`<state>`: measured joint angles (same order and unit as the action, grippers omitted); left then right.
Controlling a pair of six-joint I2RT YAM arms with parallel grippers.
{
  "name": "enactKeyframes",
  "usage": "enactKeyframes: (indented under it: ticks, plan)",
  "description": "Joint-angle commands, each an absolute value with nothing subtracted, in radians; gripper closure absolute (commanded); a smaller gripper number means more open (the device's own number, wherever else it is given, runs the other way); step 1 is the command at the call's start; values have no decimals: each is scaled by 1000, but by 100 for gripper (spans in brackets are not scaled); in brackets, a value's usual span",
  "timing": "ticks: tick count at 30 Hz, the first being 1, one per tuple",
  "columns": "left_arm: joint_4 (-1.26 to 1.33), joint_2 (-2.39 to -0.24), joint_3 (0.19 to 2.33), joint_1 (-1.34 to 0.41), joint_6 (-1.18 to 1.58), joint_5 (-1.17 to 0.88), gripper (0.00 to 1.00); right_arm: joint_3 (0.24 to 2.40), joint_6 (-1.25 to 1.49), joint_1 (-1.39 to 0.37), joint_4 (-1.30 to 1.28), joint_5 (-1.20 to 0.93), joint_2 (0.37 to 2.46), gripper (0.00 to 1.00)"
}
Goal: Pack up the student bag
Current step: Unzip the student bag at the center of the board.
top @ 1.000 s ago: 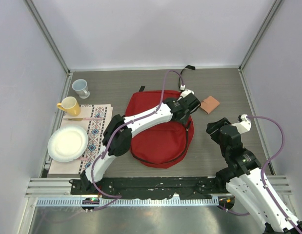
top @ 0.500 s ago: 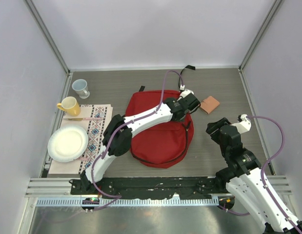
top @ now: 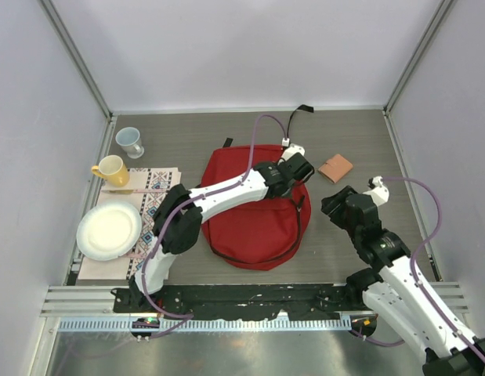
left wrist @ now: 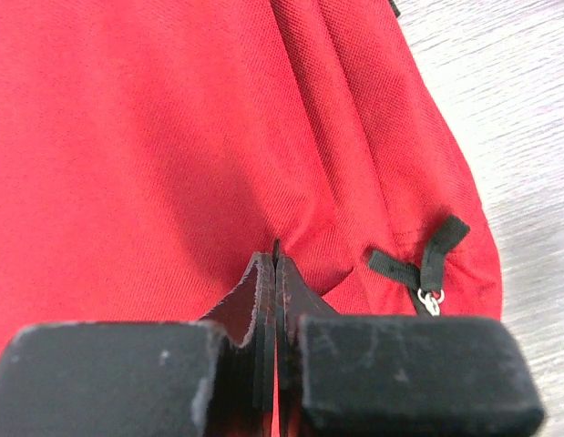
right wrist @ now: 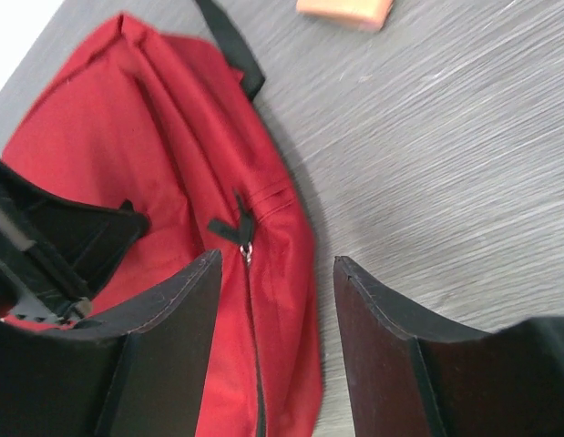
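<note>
My left gripper [left wrist: 276,266] pinches shut on a fold of the student bag [top: 254,223], lying flat on the table [top: 360,141]; my right gripper [right wrist: 277,264] hovers beside its right edge, jaws apart and empty

The student bag [top: 254,227] lies mid-tabletop [top: 195,141] under the left jaws, a fold of it between them, its zipper pull [left wrist: 429,264] just to their right. Ahead of the right jaws – past the bag's edge – lies a small flat block [top: 336,167]. Far left of the left jaws, a plate [top: 109,231] rests on a cloth [top: 157,196] – a mug [top: 110,170] at its far edge, a cup [top: 130,141] behind that
</note>
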<state>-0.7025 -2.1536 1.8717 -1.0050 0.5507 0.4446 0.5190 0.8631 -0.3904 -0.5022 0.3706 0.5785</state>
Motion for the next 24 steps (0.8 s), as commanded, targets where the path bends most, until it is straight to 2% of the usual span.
enactKeyframes:
  ticks: [1, 5, 8, 14, 24]
  plan:
    - [-631, -2008, 1815, -1002, 560, 466, 100, 514, 841, -388, -335, 162, 737, 43]
    - [-589, -1959, 1772, -1002, 557, 462, 100, 499, 850, -387, -169, -133, 874, 45]
    - [-568, -1942, 1746, -1000, 560, 454, 100, 471, 877, -385, -17, -202, 916, 45]
    - [-551, -1931, 1718, -1000, 568, 446, 100, 482, 848, -383, 43, -213, 933, 40]
    - [-541, -1922, 1712, -1000, 569, 445, 100, 480, 862, -376, 92, -230, 1029, 40]
